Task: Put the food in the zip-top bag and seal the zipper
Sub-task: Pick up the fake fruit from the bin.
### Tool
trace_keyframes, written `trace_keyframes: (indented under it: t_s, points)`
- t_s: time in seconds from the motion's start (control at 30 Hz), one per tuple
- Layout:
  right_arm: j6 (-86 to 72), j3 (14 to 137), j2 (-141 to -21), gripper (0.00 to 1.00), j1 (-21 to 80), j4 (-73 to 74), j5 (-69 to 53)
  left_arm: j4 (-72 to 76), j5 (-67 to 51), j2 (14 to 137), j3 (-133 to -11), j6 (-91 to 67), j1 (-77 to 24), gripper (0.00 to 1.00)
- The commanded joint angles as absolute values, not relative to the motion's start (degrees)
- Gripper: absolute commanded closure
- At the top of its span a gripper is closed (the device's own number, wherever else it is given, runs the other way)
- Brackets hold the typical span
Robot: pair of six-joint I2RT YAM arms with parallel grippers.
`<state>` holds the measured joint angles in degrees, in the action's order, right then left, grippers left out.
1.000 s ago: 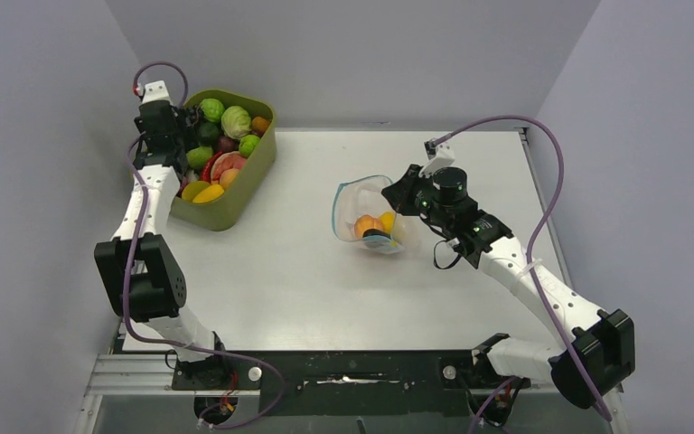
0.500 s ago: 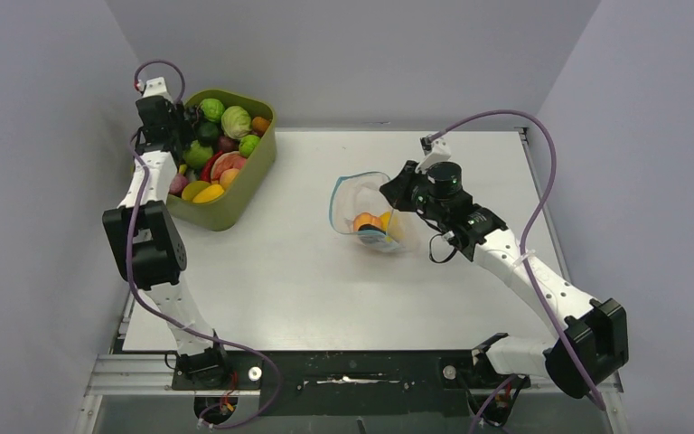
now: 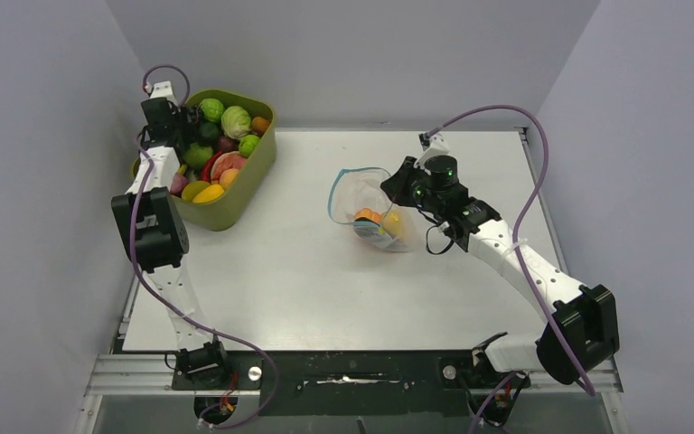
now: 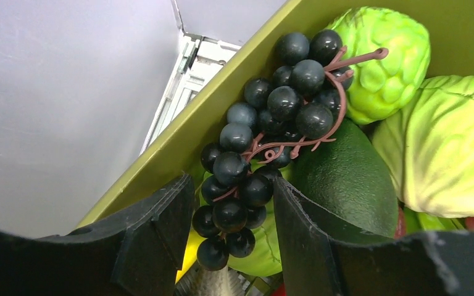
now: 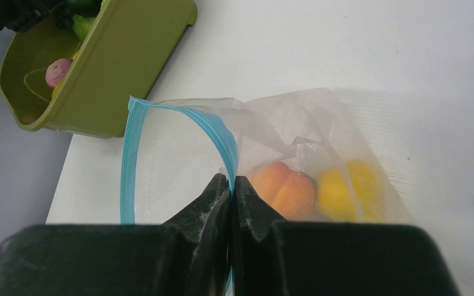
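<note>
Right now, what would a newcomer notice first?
The olive-green tub heaped with toy produce at the far left stands out, the left claw open around a dark grape bunch in it. Mid-table, the right claw pinches the teal zipper of the clear zip-top bag, mouth gaping, a peach and a yellow fruit inside.

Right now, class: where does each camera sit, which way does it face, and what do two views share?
Top external: above, behind the arms, looking down on the table; both arms show, left gripper at the green tub, right gripper at the zip-top bag.
Left wrist: on the left arm, looking into the tub; its fingers flank black grapes.
Right wrist: on the right arm, looking past the bag toward the tub; its fingers pinch the zipper.
Shared: top and right wrist show bag and tub.
</note>
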<state>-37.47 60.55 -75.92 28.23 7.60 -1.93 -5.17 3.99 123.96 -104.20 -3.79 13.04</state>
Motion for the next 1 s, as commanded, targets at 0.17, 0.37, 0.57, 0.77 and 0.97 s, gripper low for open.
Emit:
trace_keyframes:
  t_s: [0.17, 0.37, 0.57, 0.77, 0.97]
  points:
    - [-36.42, 64.24, -76.28, 1.0, 27.06, 5.05, -2.55, -1.69, 1.95, 127.39, -108.58, -1.97, 13.62, 0.52]
    - [-36.34, 63.71, -75.37, 1.0, 26.83, 4.92, -2.02, -3.91, -0.23, 129.18, -111.67, -2.4, 13.54, 0.69]
    - [-37.14, 62.53, -75.04, 1.0, 26.81, 4.2, -2.7, -4.22, -0.83, 126.35, -110.68, -3.19, 13.45, 0.83]
    - [-37.65, 61.7, -74.17, 1.0, 26.85, 3.5, -2.86, -4.53, -0.54, 122.93, -109.22, -4.79, 13.13, 0.87]
    - [-37.79, 60.79, -73.42, 1.0, 26.81, 3.46, -3.33, -5.59, 1.1, 117.59, -105.05, -5.36, 12.09, 0.9]
